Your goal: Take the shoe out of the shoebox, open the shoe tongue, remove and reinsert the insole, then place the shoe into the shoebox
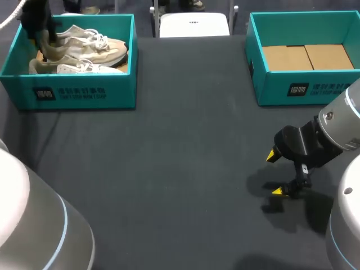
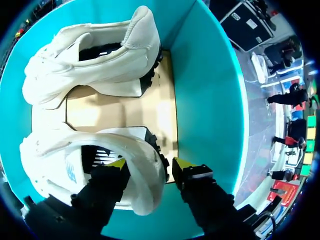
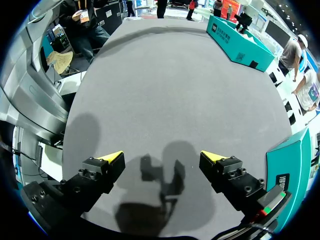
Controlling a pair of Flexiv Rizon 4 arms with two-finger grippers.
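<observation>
Two pale cream shoes lie in the left teal shoebox point(image 1: 79, 90): one at the back point(image 1: 93, 42), one nearer the front point(image 1: 79, 66). My left gripper point(image 1: 48, 48) hangs down into that box at its left end. In the left wrist view the gripper point(image 2: 150, 164) straddles the heel collar of the near shoe point(image 2: 75, 160). One fingertip point(image 2: 117, 165) is inside the shoe's opening and the other is just outside the heel, with a small gap. The far shoe point(image 2: 90, 60) lies ahead upright on its sole. My right gripper point(image 1: 275, 174) point(image 3: 162, 157) stands open and holds nothing, low over the dark table.
A second teal shoebox point(image 1: 306, 87) with a bare cardboard floor stands at the back right, close beside my right gripper point(image 3: 290, 165). The left box's wall point(image 2: 210, 100) rises right beside my left gripper's outer finger. Dark table cloth point(image 1: 180, 146) stretches between the boxes.
</observation>
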